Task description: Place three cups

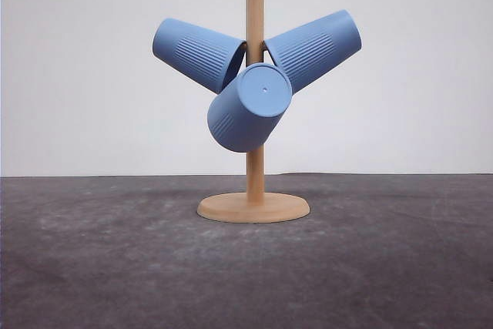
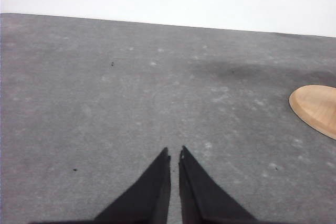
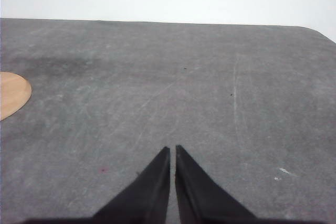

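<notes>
Left end effector (image 2: 175,153) and right end effector (image 3: 172,149) hover together over the bare counter (image 1: 385,267); three cups (image 1: 248,109) hang on the rack (image 1: 254,167), probably light and rigid, best gripped across ribbed walls.

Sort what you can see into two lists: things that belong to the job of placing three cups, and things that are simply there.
Belongs to the job:
- left cup
- right cup
- front cup
- wooden stand that the cups hang on
- left gripper and right gripper, both shut and holding nothing

Simply there:
- grey table
- white wall
</notes>
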Controlling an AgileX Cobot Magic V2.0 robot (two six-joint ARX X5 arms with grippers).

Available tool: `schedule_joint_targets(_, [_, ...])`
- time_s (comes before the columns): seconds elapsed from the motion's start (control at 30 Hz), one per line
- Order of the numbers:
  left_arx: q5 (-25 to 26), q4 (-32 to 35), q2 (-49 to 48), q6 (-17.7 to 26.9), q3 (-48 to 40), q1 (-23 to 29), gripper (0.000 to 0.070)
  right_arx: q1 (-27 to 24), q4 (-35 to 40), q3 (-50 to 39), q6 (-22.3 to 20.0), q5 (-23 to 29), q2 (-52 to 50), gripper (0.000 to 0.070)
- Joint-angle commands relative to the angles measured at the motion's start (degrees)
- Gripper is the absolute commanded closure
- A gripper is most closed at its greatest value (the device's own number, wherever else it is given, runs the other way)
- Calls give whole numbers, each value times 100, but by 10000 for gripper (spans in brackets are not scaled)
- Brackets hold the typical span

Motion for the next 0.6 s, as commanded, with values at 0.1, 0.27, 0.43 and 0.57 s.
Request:
schedule_joint_targets(0.1, [-14, -48, -7, -2, -73, 2, 697, 14, 77, -20, -45, 0, -9, 686])
schedule_joint_targets(0.27, [-18, -48, -7, -2, -73, 2, 697, 15, 79, -20, -45, 0, -9, 686])
schedule_joint_targets(0.43, [-18, -48, -7, -2, -73, 2, 697, 15, 79, -20, -45, 0, -9, 686])
schedule_joint_targets(0.57, [-18, -48, -7, -2, -73, 2, 697, 15, 79, -20, -45, 0, -9, 686])
